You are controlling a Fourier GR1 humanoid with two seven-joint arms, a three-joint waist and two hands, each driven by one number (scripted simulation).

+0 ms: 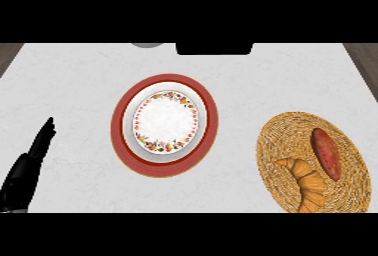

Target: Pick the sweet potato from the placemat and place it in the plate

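A broad white, faintly marbled counter top (81,75) is filling nearly the whole head view, with strips of brown wooden floor showing past its far corners. On it, just left of centre, a round red charger with a glossy rim (123,145) is lying flat, and a white plate with a band of autumn-coloured leaves around its border (165,121) is sitting on top of it, slightly toward the charger's far side. The plate is holding nothing. Well apart from it, toward the right and near the lower edge, a round woven straw placemat (277,150) is lying on the counter. Two foods are resting on that mat: a golden-brown curved croissant (306,182) is lying on its nearer middle, and the reddish-brown elongated sweet potato (326,152) is lying just beside it on the right half, its long axis running away from the robot. The two look very close, though contact cannot be judged. At the lower left, the black left hand (29,160) is showing edge-on, fingers straight and pressed together, pointing away over the bare counter, well apart from the charger. At the far edge, a black rectangular object (214,48) and a grey rounded object (148,45) are partly showing.
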